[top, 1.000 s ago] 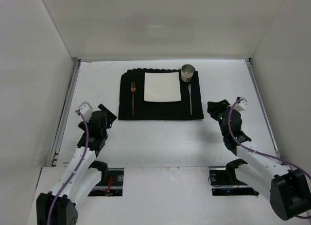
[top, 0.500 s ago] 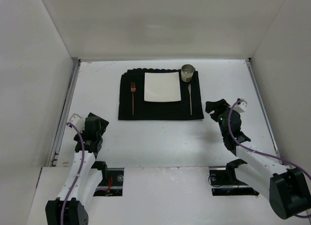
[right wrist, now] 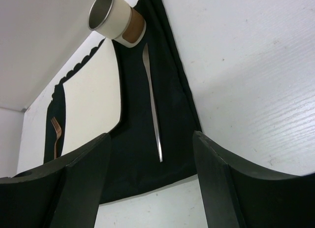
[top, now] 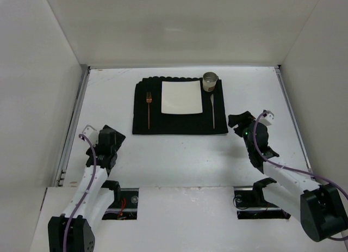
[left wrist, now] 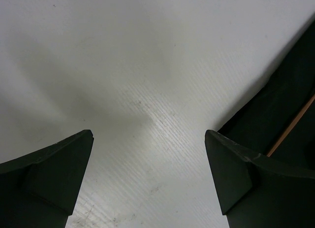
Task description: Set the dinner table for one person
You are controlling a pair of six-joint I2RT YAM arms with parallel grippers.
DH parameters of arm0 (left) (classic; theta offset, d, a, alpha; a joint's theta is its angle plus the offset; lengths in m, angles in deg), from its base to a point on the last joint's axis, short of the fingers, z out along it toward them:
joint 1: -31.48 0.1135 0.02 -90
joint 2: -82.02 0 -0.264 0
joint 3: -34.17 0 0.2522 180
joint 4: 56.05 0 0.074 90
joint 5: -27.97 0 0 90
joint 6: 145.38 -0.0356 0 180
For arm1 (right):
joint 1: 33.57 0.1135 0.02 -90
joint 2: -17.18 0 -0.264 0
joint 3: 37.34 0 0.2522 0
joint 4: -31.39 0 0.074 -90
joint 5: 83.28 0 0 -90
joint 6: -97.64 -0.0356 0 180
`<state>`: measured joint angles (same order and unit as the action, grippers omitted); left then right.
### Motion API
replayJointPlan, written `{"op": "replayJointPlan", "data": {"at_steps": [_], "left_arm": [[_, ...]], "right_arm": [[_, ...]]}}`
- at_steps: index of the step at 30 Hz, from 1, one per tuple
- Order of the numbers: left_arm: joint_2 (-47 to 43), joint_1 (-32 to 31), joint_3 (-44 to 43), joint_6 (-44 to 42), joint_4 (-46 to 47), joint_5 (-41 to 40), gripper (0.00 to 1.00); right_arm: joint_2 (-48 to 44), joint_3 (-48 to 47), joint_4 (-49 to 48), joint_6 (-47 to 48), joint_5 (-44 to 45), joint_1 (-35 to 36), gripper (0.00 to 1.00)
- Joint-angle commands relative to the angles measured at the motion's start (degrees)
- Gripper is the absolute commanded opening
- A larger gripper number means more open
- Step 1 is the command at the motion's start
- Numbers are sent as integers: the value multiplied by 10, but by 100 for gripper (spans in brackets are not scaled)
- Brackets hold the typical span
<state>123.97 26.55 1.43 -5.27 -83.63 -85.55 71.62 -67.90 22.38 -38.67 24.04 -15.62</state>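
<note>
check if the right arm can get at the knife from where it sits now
Probably yes. The right pincer is open and empty beside the right edge of the placemat, and the knife lies just inside that edge. Nothing stands between them; the cup sits farther back.

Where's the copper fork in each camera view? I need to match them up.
Top external: the fork lies on the left strip of the black placemat, left of the white plate.
Left wrist: only a thin copper line, likely its handle, at the right edge.
Right wrist: at the far left, tines up, beyond the plate.
Shared landmark: the black placemat under it.
</note>
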Motion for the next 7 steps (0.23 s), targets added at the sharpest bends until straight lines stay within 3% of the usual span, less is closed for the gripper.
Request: {"op": "replayJointPlan", "data": {"at_steps": [1, 7], "left_arm": [[8, -4, -20, 1, 20, 2, 100], [30, -9, -32, -2, 27, 0, 100]], "right_arm": [[4, -8, -35, 0, -6, -3, 73], [5, -8, -37, 3, -2, -1, 73]]}}
